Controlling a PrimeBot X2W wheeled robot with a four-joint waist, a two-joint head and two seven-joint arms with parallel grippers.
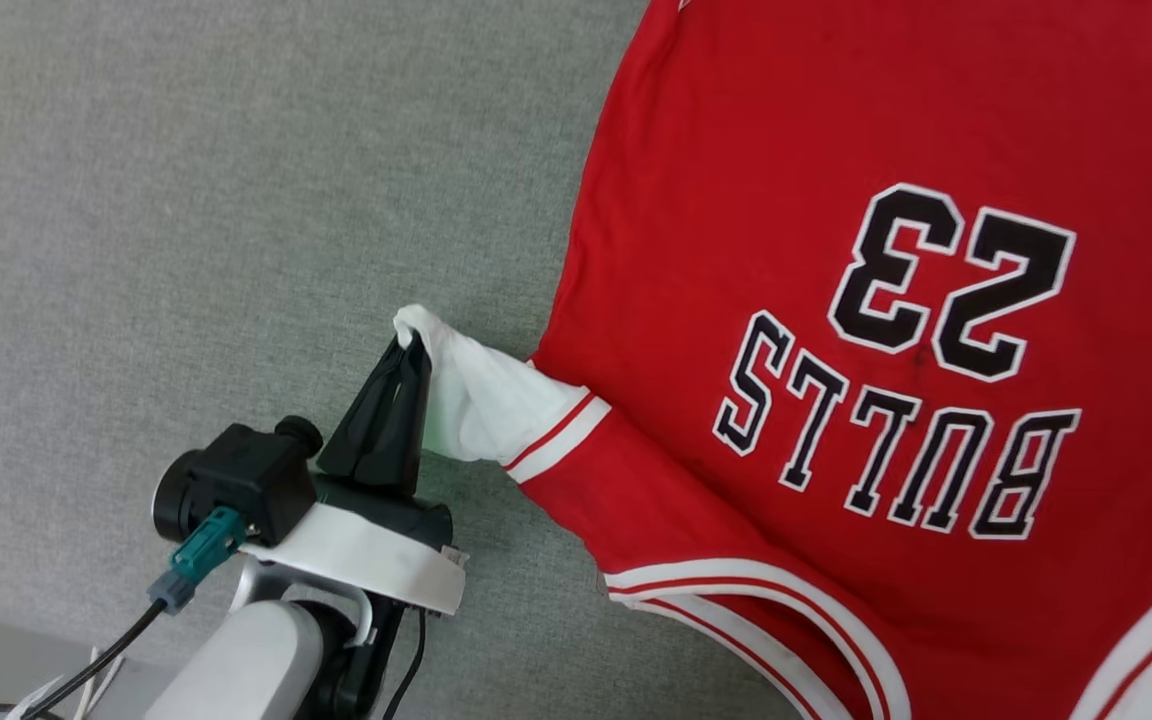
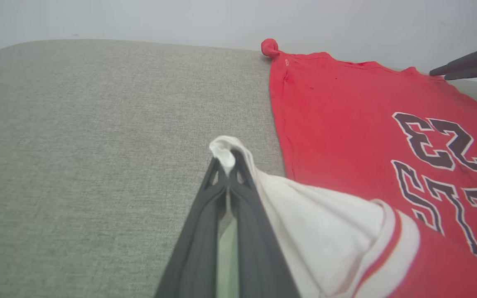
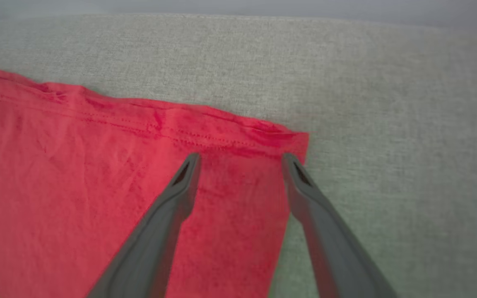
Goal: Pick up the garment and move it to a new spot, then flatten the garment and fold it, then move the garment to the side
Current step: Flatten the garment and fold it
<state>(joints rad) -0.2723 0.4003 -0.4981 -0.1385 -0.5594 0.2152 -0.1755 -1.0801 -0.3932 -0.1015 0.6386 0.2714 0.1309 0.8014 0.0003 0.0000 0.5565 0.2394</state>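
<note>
The red garment (image 1: 836, 180) lies spread on the grey fabric surface with its black "BULLS 23" print (image 1: 906, 370) facing up and upside down to me. My left gripper (image 1: 412, 348) is shut on the tip of its white sleeve (image 1: 481, 400), pulled out to the left; the pinched cloth (image 2: 224, 155) bunches over the fingertips. In the right wrist view my right gripper (image 3: 240, 159) stands open above the garment's hem corner (image 3: 263, 136), fingers spread over the red cloth, nothing between them.
Grey woven fabric surface (image 1: 186, 200) stretches wide to the left of the garment. Its far edge meets a pale wall (image 2: 139, 20). The other arm's dark fingers (image 2: 466, 64) show at the upper right of the left wrist view.
</note>
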